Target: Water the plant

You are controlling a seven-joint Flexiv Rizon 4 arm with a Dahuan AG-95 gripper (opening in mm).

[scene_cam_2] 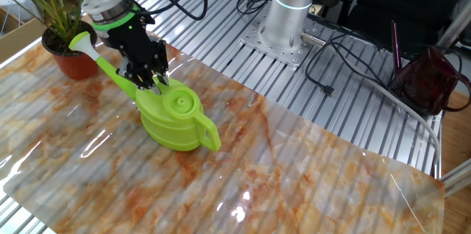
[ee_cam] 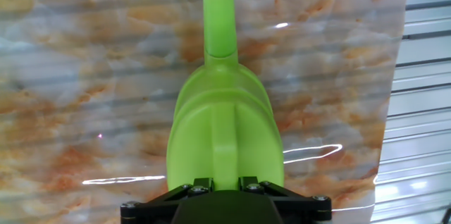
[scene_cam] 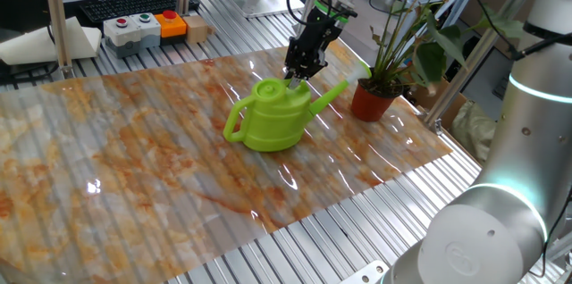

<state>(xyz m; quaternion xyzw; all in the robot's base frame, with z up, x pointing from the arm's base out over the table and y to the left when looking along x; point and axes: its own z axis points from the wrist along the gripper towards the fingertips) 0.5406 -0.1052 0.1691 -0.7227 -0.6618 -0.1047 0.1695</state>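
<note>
The plant (scene_cam: 407, 34): thin stems, terracotta-red pot (scene_cam: 374, 102).

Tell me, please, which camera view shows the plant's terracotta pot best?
One fixed view shows the pot best: whole, standing right of the watering can, its spout tip near the rim. The other fixed view shows the pot at the frame's edge, partly behind the spout. The hand view shows no pot.

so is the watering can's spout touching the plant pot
Unclear. Both fixed views show the watering can spout tip overlapping the plant pot's rim, with no marbled table visible between them.
</note>
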